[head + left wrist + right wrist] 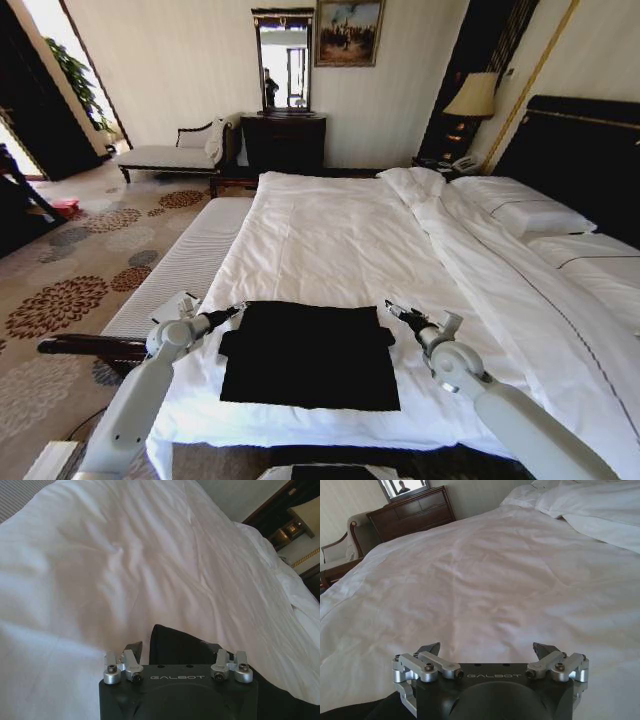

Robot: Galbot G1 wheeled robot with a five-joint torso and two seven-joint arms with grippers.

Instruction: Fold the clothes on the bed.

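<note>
Left gripper over black T-shirt, white bed

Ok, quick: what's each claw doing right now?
Left claw: open, holding nothing, at the black soft-fabric T-shirt's left corner.
Right claw: open, empty, at its right corner.

The bed runs off the right edge of the head view, its near end cut by the bottom edge. The T-shirt shows plain black; no lettering can be seen. In the left wrist view the left tool shows its fingertips by the shirt at bottom center.
</note>
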